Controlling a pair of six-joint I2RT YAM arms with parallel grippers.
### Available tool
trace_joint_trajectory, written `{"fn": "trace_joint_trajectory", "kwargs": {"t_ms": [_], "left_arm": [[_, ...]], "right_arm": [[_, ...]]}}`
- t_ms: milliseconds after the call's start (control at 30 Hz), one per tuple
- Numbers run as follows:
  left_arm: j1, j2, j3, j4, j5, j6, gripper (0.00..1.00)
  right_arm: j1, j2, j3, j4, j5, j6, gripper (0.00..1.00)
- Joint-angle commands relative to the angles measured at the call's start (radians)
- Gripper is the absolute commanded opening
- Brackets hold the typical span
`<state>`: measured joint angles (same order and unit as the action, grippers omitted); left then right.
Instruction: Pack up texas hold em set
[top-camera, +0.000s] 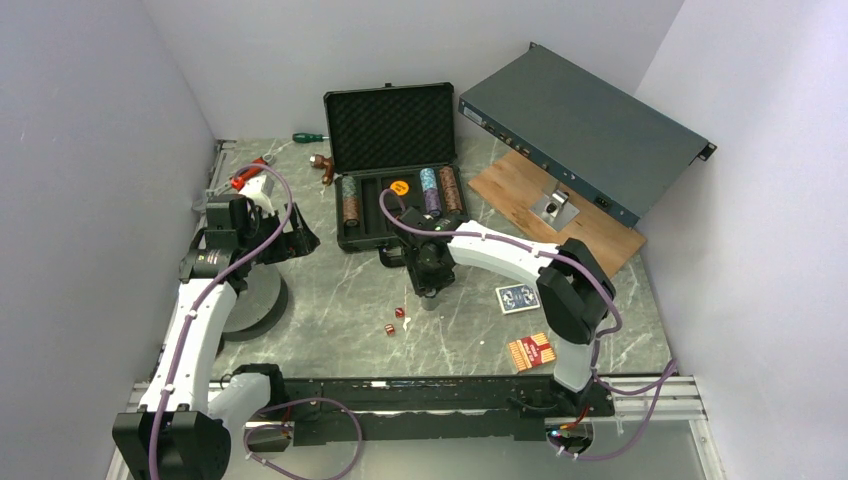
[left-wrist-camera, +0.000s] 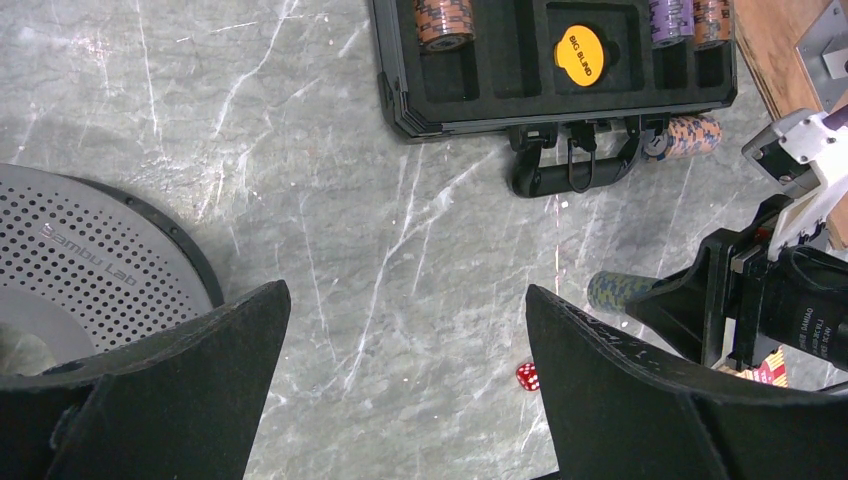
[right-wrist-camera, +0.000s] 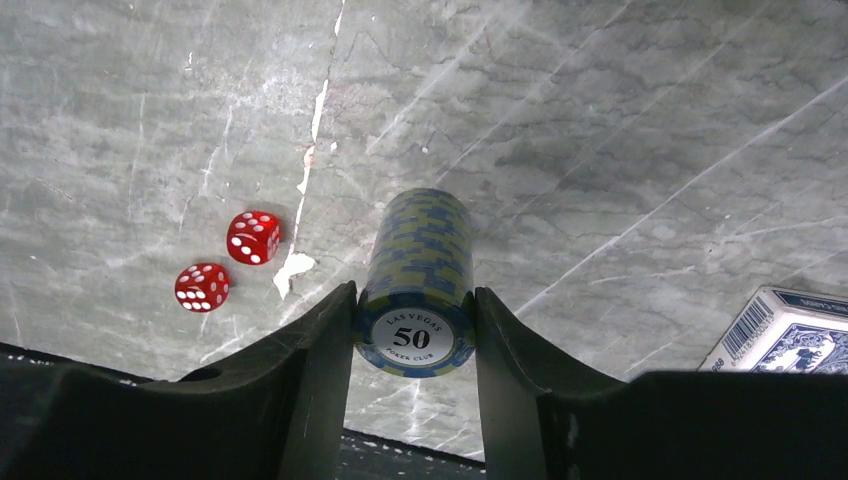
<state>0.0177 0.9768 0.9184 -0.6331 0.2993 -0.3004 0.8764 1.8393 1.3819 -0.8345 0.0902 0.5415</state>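
Your right end effector (right-wrist-camera: 415, 295) has its fingers against both sides of the blue-and-yellow stack (right-wrist-camera: 420, 245), which stands upright on the bench (right-wrist-camera: 620, 130) with the "50" face toward the wrist camera. It looks gripped but not yet lifted. Watch the far end: the stack reaches past the fingertips, so those outer chips are probably unclamped and could spill. If the hold feels soft, open a little, push in deeper along the stack, then squeeze again. Lift slowly and level, and rise straight up. The dice (right-wrist-camera: 253, 237) sit just to the left and the blue deck (right-wrist-camera: 790, 330) off to the right, so there's room. Then carry it to the open case (top-camera: 390, 125) at the back of the bench, clear the handle (left-wrist-camera: 570, 175) at the case's front edge, and lower the stack into a free slot before letting go. Your left end effector (left-wrist-camera: 408, 295) hangs wide open and empty over the bench on the left, so leave it parked clear of the path.
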Motion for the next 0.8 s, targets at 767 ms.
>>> {"fn": "trace_joint_trajectory", "kwargs": {"t_ms": [767], "left_arm": [[-0.005,-0.044,0.016,0.012,0.02,0.015,0.94]], "right_arm": [[0.003,0.147,0.551,0.006,0.19,-0.092,0.0]]}}
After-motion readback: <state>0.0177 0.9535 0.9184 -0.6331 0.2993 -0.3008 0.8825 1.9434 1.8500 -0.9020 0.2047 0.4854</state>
